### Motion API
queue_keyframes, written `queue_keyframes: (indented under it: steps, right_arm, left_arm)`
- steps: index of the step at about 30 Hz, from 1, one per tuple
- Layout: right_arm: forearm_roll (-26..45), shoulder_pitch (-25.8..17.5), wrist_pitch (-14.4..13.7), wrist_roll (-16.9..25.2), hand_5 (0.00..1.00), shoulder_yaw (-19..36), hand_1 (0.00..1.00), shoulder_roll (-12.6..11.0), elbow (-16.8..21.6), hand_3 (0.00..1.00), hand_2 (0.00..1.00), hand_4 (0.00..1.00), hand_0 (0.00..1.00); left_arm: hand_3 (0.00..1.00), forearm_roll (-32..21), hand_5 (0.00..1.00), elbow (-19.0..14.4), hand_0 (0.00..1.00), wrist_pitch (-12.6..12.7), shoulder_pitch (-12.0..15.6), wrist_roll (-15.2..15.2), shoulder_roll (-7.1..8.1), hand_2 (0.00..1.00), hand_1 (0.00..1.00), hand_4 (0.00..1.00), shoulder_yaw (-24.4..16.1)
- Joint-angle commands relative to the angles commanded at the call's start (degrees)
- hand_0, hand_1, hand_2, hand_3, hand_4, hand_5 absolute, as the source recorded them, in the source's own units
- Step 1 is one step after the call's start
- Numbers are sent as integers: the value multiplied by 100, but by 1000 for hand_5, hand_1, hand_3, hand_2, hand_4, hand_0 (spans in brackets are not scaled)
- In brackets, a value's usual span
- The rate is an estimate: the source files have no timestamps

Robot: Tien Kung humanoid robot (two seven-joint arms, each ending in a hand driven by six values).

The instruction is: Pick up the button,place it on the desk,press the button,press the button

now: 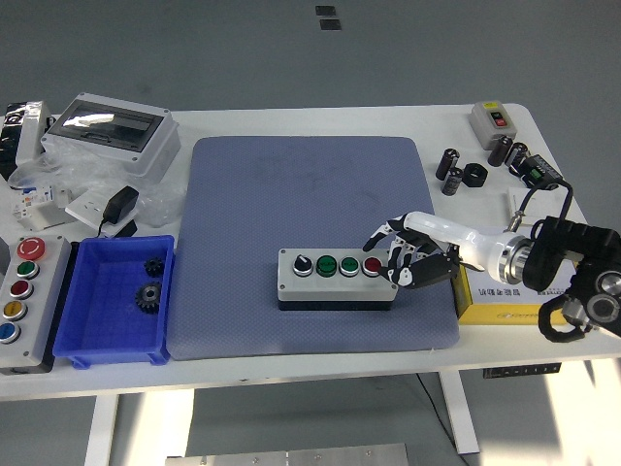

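A grey button box lies on the blue mat near its front edge. It carries a black selector knob, two green buttons and a red button at its right end. My right hand comes in from the right and hovers at the box's right end. Its fingers are curled downward over the red button, holding nothing. Whether a fingertip touches the red button I cannot tell. My left arm is out of view.
A blue bin with gears stands left of the mat. A second button box lies at the far left. A yellow box sits under my right forearm. Black cylinders and a small switch box are at the back right.
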Motion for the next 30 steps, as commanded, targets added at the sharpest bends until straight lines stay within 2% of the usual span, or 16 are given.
queue_keyframes:
  steps: [8,15,23,30]
  right_arm:
    - [-202,125,-245,-3,2,-331,123,288,-2,693,179,530,28]
    - [-373,232,-432,12,2,-603,122,609,-305,693,180,535,26]
    - [-491,158,-550,63,2,-726,116,706,-716,694,180,533,23]
    - [-546,83,-593,119,2,-664,112,706,-879,691,180,533,22]
  left_arm:
    - [577,8,99,0,623,0,-9,6,-4,515,579,599,-7]
    - [578,6,101,0,623,-4,-25,-2,-10,514,579,599,7]
    - [578,29,104,0,623,-6,-19,6,-6,513,579,600,-13]
    - [578,52,122,0,623,-15,-24,-3,-14,509,581,599,-16]
